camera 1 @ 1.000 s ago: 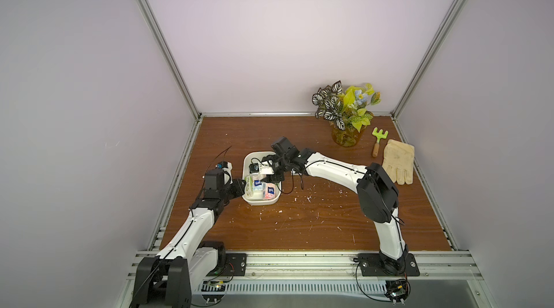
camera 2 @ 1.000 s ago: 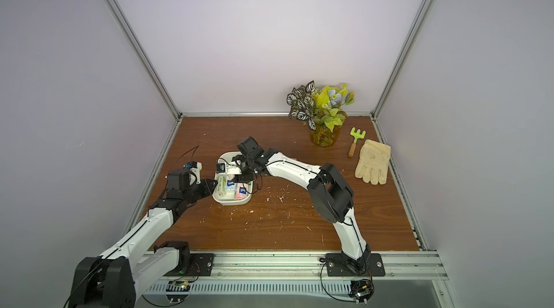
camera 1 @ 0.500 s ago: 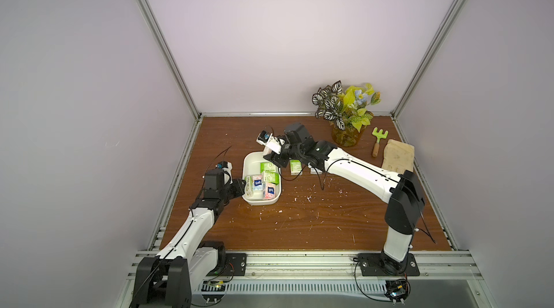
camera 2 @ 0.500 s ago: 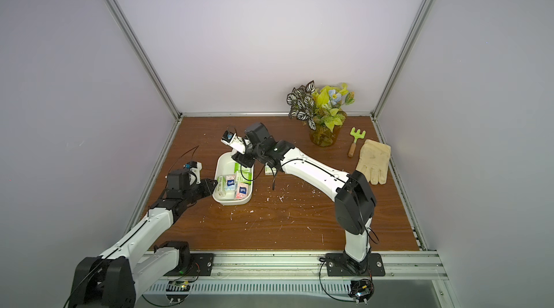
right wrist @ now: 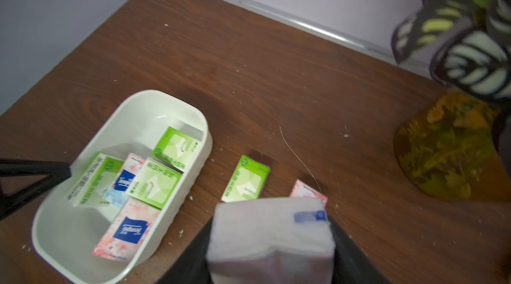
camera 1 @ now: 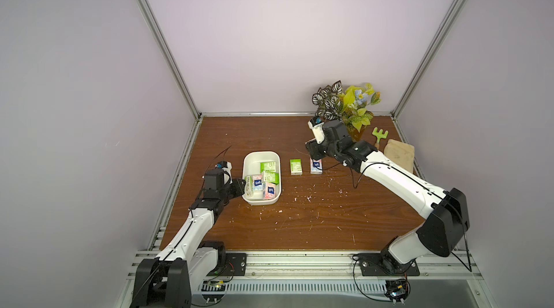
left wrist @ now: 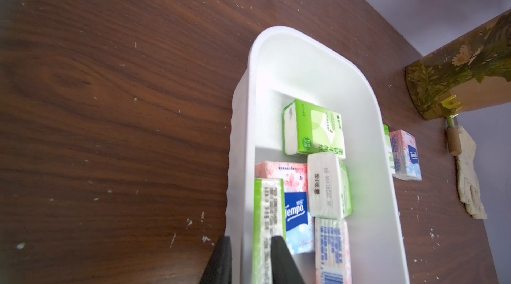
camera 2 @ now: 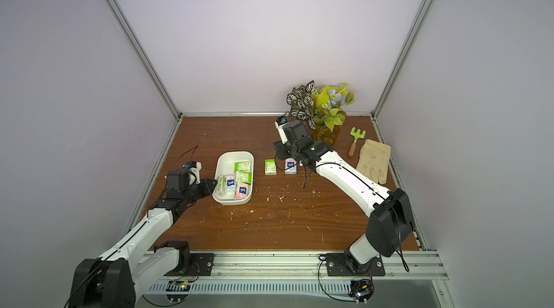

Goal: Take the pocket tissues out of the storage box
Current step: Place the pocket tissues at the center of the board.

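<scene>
Wooden tabletop, both top views: we count five pocket tissues inside the storage box, with two packets out beside it. Left wrist: left jaws clamp the box wall. Right wrist: right jaws grip a third packet, not yet set down.

Left arm, right arm: white link shells, black joint housings, loose thin black cables. Black fingers. Black base plates.
</scene>
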`<act>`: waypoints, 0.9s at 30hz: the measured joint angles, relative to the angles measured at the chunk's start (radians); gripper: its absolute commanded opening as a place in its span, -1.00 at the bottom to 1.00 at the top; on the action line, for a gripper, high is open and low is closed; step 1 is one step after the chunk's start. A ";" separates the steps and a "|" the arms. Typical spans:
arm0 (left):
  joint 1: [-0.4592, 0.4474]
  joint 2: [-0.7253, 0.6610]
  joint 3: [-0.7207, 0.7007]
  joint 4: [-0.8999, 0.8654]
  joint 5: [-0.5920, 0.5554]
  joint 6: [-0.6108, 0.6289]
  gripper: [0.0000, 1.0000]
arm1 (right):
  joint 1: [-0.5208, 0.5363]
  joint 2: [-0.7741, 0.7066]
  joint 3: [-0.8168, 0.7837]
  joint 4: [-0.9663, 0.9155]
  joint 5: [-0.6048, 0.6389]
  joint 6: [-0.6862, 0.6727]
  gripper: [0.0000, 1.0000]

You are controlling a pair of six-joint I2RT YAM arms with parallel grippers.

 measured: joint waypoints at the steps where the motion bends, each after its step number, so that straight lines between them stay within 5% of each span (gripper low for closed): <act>1: 0.000 -0.002 0.000 0.000 0.000 0.001 -0.53 | -0.025 -0.010 -0.026 -0.009 0.000 0.018 0.18; 14: 0.000 -0.004 0.016 -0.023 -0.005 0.016 -0.23 | -0.227 0.077 -0.129 -0.066 -0.002 0.093 0.15; 27: 0.000 -0.035 0.140 -0.094 -0.046 0.055 0.51 | -0.270 0.305 0.008 -0.100 -0.032 0.085 0.14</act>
